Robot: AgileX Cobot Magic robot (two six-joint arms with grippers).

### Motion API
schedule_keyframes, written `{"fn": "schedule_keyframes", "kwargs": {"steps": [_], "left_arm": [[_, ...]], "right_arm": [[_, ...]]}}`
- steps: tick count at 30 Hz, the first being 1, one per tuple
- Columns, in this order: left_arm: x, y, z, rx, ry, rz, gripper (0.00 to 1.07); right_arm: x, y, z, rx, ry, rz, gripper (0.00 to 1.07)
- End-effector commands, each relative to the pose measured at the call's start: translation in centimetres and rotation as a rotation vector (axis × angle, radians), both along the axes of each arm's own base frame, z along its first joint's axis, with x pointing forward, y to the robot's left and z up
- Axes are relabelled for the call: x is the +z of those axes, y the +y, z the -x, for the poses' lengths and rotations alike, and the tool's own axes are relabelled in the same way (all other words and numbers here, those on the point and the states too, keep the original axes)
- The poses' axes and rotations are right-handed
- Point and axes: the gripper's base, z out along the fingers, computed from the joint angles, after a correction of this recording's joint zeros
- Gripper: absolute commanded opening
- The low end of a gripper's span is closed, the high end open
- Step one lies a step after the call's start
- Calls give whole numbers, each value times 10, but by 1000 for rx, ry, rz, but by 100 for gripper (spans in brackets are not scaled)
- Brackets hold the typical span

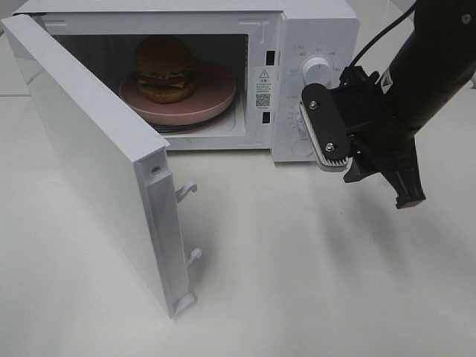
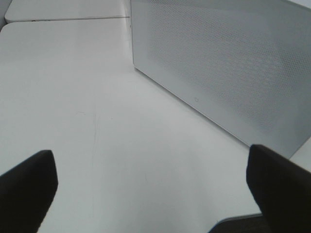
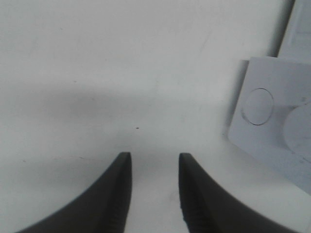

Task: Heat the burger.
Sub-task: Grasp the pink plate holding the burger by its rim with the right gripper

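The burger (image 1: 164,68) stands on a round pink plate (image 1: 212,98) inside the white microwave (image 1: 316,22), whose door (image 1: 97,163) hangs wide open to the left. My right gripper (image 1: 382,190) hovers just in front of the microwave's control panel (image 1: 316,71), fingers pointing down at the table. In the right wrist view its fingers (image 3: 119,189) stand a little apart with nothing between them. My left gripper (image 2: 153,194) does not show in the exterior view. In its wrist view the fingers (image 2: 26,187) are spread wide over bare table, beside a perforated white microwave panel (image 2: 228,73).
The open door sticks out toward the front left, with two latch hooks (image 1: 187,190) on its free edge. A round knob (image 1: 318,68) sits on the control panel. White tabletop (image 1: 297,282) lies in front of the microwave.
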Motion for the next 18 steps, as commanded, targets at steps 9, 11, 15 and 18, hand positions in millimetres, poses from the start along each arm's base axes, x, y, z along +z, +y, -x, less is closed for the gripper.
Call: {"fn": "schedule_keyframes", "kwargs": {"steps": [9, 11, 15, 18], "left_arm": [[0, 0, 0, 3, -13, 10, 98], [0, 0, 0, 3, -13, 10, 98], [0, 0, 0, 3, -13, 10, 98], [0, 0, 0, 3, -13, 10, 98]], "right_arm": [[8, 15, -4, 10, -131, -61, 92], [9, 22, -3, 40, -156, -70, 92], [10, 29, -1, 73, -180, -75, 91], [12, 37, 1, 101, -195, -88, 90]]}}
